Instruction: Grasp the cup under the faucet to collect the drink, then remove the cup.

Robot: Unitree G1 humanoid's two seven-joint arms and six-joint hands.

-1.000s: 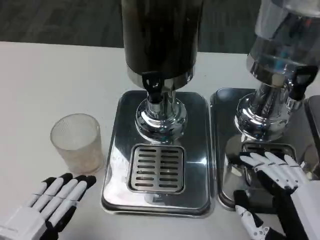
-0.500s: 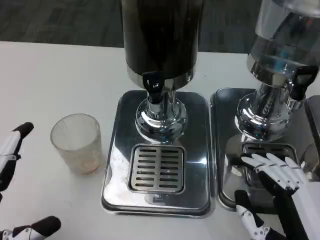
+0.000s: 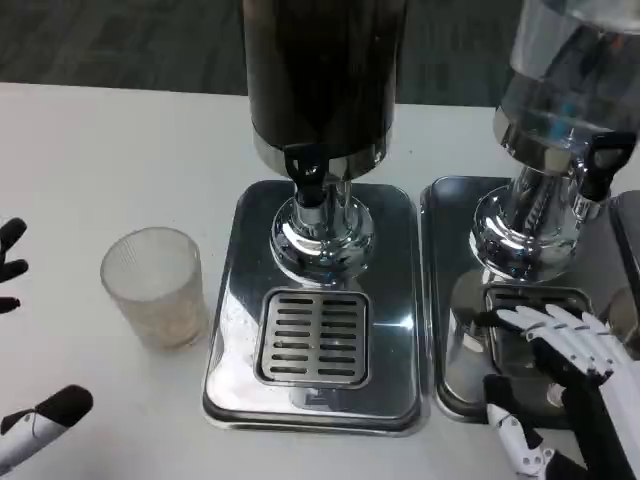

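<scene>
Since a second ago the left robot hand [image 3: 25,330] has swung from lying flat near the cup to the table's left edge, spread wide, with black fingertips [image 3: 12,235] showing at the picture's border and a thumb tip lower down; it holds nothing and touches nothing. The right robot hand [image 3: 560,345] has barely shifted, its fingers extended and apart, resting over the grate of the right drip tray [image 3: 445,290], released and empty. Cup [image 3: 153,286]: clear, ribbed, upright on the white table [image 3: 110,150], standing just beside the left rim of the centre drip tray [image 3: 232,330], not on it and not under the faucet [image 3: 306,168]; whether it holds anything cannot be told. Centre dispenser [image 3: 322,70]: dark cylindrical body, chrome base, black tap handle, set at the back of its chrome tray, with a slotted grate [image 3: 313,337] in front. Right dispenser [image 3: 565,90]: clear vessel on a chrome pedestal, black tap handle toward the right edge, standing on its own chrome tray, which lies just beside the centre tray.
</scene>
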